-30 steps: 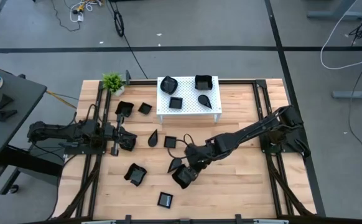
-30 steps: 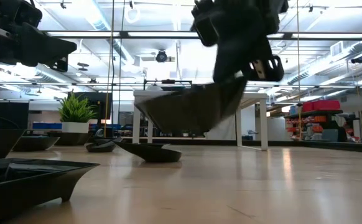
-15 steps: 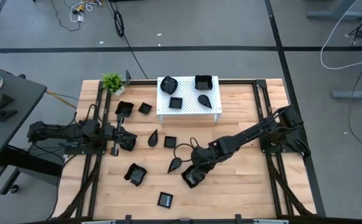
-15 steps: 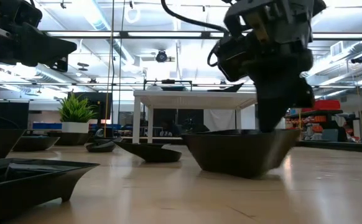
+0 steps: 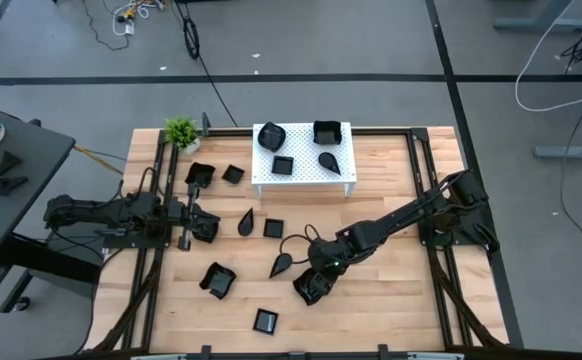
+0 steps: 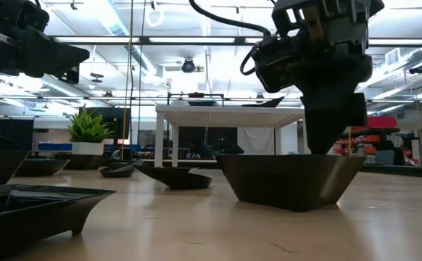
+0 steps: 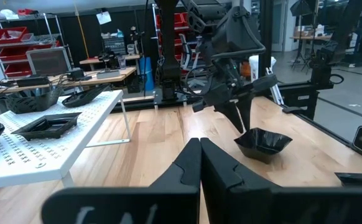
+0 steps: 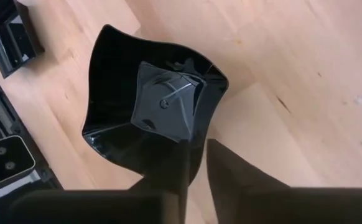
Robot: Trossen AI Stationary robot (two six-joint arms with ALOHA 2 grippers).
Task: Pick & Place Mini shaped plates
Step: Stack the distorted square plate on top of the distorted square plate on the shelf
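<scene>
Mini shaped plate (image 6: 291, 179), wavy-edged, resting flat on the surface (image 6: 233, 225) directly beneath the right end effector (image 5: 316, 281), whose nearly closed fingers are releasing its rim (glossy, stiff, probably light and slippery; rim grasp advisable).

Readable text: none in any view.
Labels, brands, numbers: none legible on the plates, stand, arms or table.

My right gripper (image 8: 195, 163) has its fingers releasing the rim of a wavy black plate (image 8: 162, 102) sitting on the table (image 8: 305, 68).
</scene>
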